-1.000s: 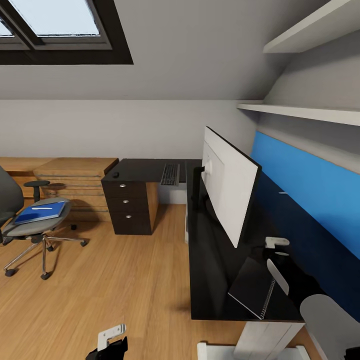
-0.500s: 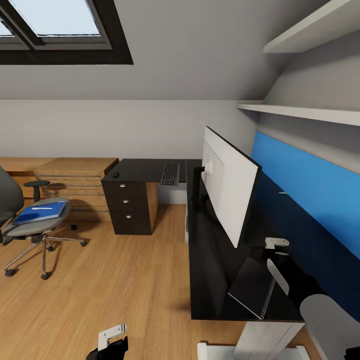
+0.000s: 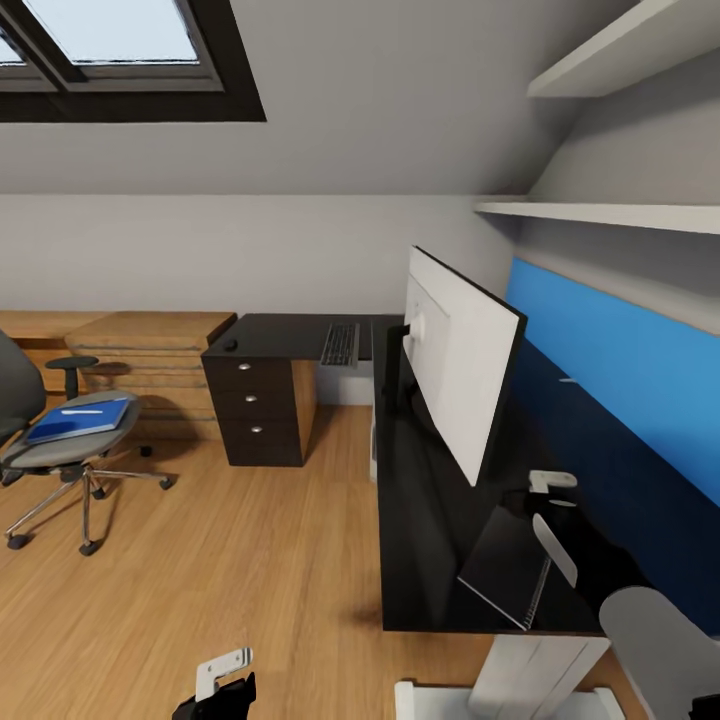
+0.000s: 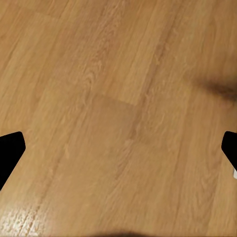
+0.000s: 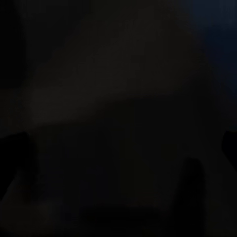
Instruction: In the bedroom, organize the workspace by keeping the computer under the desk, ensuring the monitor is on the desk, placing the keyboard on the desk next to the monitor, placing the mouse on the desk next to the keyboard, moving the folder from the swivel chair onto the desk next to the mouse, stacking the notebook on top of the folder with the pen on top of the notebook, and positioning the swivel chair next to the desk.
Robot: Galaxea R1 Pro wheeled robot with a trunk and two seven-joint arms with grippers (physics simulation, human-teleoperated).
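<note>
Our right gripper [image 3: 545,500] hovers over the desk [image 3: 420,520], its opening not discernible; our left gripper [image 4: 118,153] hangs spread wide over bare floor [image 3: 220,560]. The notebook [image 3: 505,570], long axis running away from us, lies just beside the right gripper, the nearer arm. The folder [image 3: 78,420] rests on the swivel chair [image 3: 50,450], far left. We read no lettering.

My left gripper [image 4: 118,153]: fingers spread wide, nothing between them, pointing down. My left wrist [image 3: 222,682]: low, at my side. My right arm [image 3: 660,640]: reaches forward; its gripper's state unclear.
</note>
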